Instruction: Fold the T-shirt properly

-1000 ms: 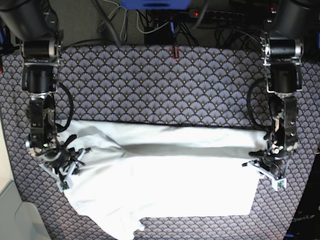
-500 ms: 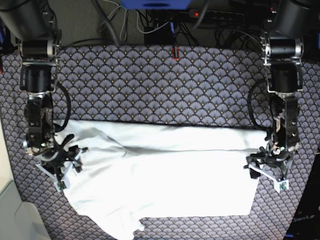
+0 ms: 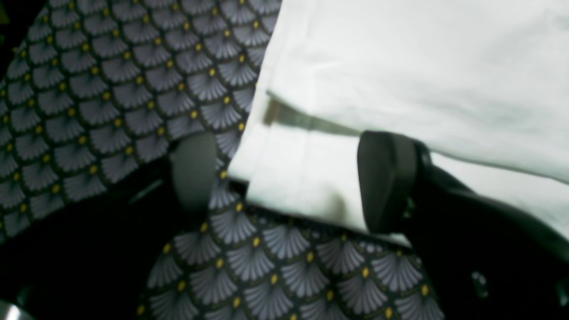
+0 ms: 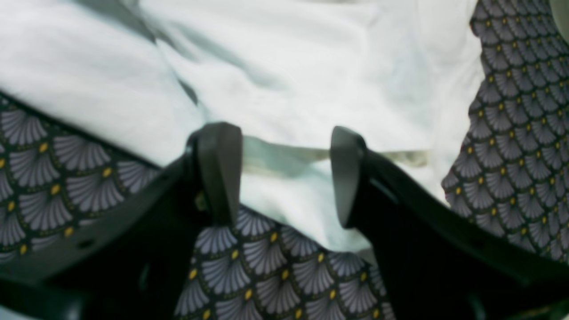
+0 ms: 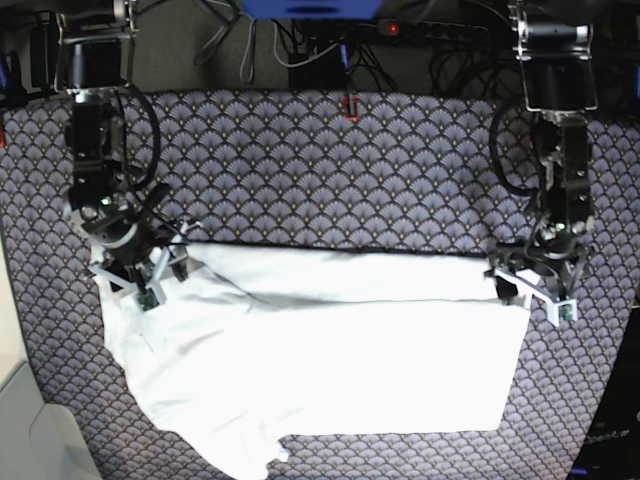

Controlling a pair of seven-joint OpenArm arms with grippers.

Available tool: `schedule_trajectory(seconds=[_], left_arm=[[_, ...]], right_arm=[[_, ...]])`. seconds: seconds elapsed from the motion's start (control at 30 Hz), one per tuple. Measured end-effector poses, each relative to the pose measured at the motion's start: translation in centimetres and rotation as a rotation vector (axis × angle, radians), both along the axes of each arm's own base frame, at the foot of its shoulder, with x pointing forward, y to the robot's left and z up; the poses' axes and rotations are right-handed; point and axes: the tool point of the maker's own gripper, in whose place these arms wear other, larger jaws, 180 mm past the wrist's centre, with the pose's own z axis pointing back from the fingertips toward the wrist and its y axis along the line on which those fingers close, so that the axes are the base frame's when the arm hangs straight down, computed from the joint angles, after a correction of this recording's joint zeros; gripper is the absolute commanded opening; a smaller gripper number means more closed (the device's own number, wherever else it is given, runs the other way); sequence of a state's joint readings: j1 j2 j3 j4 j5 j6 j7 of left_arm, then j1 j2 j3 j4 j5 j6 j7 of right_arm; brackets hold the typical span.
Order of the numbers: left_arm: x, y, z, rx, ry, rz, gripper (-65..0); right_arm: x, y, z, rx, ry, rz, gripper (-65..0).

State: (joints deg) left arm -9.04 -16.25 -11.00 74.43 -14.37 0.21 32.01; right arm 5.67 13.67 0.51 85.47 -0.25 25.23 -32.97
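The white T-shirt (image 5: 320,350) lies spread on the table, folded over along its far edge, with a sleeve trailing at the near left. My left gripper (image 5: 512,280) hovers open at the shirt's far right corner. In the left wrist view the left gripper (image 3: 289,178) has that corner of the T-shirt (image 3: 400,66) lying loose between its fingers (image 3: 386,182). My right gripper (image 5: 172,258) stands open over the far left corner. In the right wrist view the right gripper (image 4: 283,178) straddles the edge of the T-shirt (image 4: 289,89) without pinching it.
The purple scallop-patterned tablecloth (image 5: 320,170) covers the whole table. Cables and a power strip (image 5: 440,30) run along the back edge, near a small red item (image 5: 349,104). A pale box (image 5: 20,430) sits off the near left corner.
Both grippers opened and let go of the shirt, then drew back toward the far side. The folded far edge has settled flat on the cloth.
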Motion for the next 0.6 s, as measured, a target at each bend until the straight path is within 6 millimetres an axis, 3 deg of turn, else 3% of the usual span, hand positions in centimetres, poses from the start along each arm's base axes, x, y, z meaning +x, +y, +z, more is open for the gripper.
schedule_trajectory(seconds=[0.2, 0.3, 0.4, 0.47, 0.6], left_arm=[[-0.4, -0.1, -1.4, -0.011, 0.034, 0.004, -19.1], [-0.2, -1.0, -1.3, 0.007, 0.035, -0.033, -32.5], [-0.1, -2.7, -1.7, 0.003, 0.044, -0.076, -52.8], [-0.1, -3.6, -2.0, -0.001, 0.055, -0.101, -65.0], [0.0, -3.2, -1.8, 0.010, 0.051, -0.093, -62.6]], right_arm=[[-0.7, 3.2, -1.0, -0.008, 0.027, 0.087, -36.0], [-1.3, 6.0, -1.7, -0.008, 0.043, 0.166, -44.1], [-1.2, 8.7, -1.4, 0.027, 0.038, 0.207, -54.0], [-0.3, 9.1, -0.5, 0.036, 0.013, 0.206, -60.1], [1.0, 9.2, 0.3, -0.037, -0.025, 0.201, -64.9]])
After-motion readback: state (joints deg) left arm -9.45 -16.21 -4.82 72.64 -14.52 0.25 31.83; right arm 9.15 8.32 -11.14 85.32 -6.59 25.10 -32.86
